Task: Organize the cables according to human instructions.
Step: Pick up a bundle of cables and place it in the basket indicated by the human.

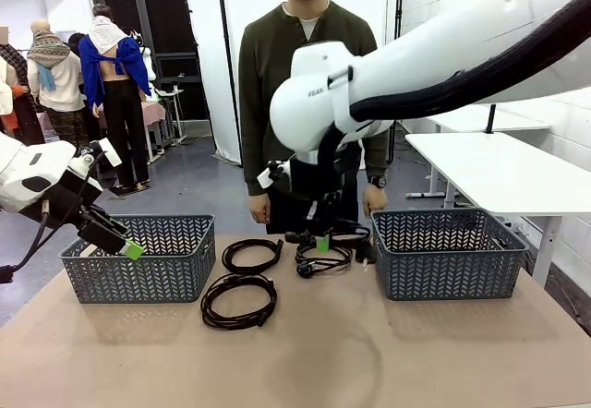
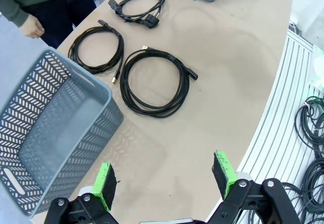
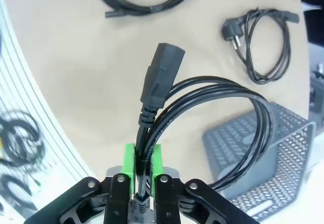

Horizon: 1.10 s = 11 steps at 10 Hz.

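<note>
Over the middle of the table, the right gripper is clamped tight on a coiled black power cord. The cord's socket-end plug sticks out past the green pads and its loops curl out beside the right basket. A second power cord, with a round-pin plug, lies coiled on the table near it. Nearer the left basket, two more coils rest flat on the table: a smaller USB cable and, just beside it, a bigger cable. The left gripper hovers next to the left basket, jaws spread wide with nothing between them. The person's hand hangs at the table's far edge.
</note>
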Available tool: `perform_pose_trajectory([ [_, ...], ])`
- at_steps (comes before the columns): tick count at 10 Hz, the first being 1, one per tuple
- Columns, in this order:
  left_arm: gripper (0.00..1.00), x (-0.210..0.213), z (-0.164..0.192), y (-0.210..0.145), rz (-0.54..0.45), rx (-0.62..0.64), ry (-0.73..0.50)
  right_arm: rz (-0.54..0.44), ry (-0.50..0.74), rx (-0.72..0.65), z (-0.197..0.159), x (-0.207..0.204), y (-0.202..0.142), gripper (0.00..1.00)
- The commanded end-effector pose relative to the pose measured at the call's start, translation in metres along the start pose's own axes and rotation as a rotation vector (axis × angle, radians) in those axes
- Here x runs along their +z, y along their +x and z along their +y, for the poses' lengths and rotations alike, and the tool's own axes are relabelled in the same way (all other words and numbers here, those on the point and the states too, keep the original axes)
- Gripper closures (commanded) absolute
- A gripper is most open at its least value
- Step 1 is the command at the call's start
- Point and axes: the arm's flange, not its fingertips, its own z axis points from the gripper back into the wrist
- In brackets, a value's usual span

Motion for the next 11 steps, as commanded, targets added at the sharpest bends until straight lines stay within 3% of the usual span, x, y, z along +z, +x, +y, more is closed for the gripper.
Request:
perform_pose_trajectory([
  [1,0.00,-0.001,0.003,-0.001,-0.006,-0.002,-0.010,0.004,-0.030,0.099,-0.012,0.006,-0.032,1.00],
  [4,0.00,-0.001,0.003,-0.001,-0.006,-0.002,-0.010,0.009,-0.040,0.169,-0.037,0.007,-0.055,1.00],
  [6,0.00,-0.001,0.003,-0.001,-0.006,-0.002,-0.010,-0.045,-0.020,0.111,-0.038,-0.002,-0.056,1.00],
  [7,0.00,-0.001,0.003,-0.001,-0.006,-0.002,-0.010,0.010,-0.021,0.144,-0.042,0.010,-0.053,1.00],
  [11,0.00,-0.001,0.003,-0.001,-0.006,-0.002,-0.010,0.010,-0.021,0.144,-0.042,0.010,-0.053,1.00],
])
